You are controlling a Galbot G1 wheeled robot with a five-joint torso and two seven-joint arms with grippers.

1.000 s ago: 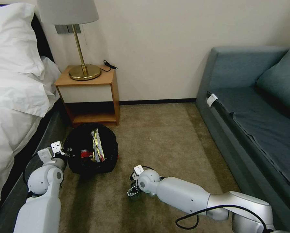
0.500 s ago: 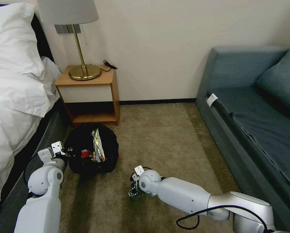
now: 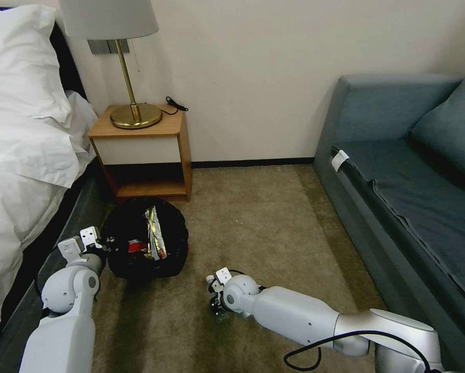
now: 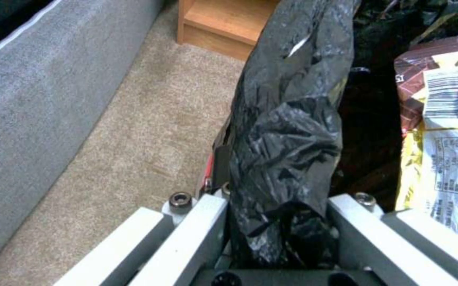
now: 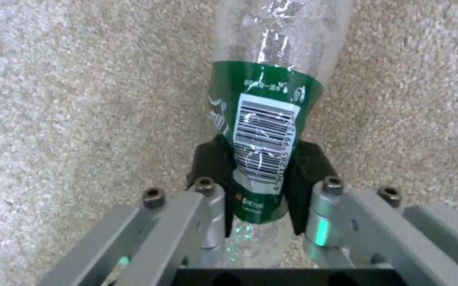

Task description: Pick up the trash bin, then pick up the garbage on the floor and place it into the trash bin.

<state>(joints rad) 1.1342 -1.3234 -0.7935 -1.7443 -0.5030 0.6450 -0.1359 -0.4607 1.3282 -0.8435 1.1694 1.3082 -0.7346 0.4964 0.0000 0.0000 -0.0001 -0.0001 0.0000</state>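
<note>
Carpet beside the bin [image 3: 144, 243], rim pinched by left gripper [image 4: 279, 222]: right gripper [image 5: 261, 186] clenches the light, crushable, slippery bottle [image 5: 266, 131] mid-label.

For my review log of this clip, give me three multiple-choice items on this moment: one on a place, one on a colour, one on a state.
1. Where is the trash bin?
A. on the sofa
B. on the carpet before the nightstand
C. on the bed

2. What colour is the bottle label?
A. green
B. red
C. blue

3. What is the right gripper doing?
A. hanging open above the bin
B. shut on the bin's rim
C. shut on the bottle

Answers: 1 B, the head view shows it there, the left gripper clamping its bagged rim; 2 A, the right wrist view shows green; 3 C, pads press the bottle's sides.
</note>
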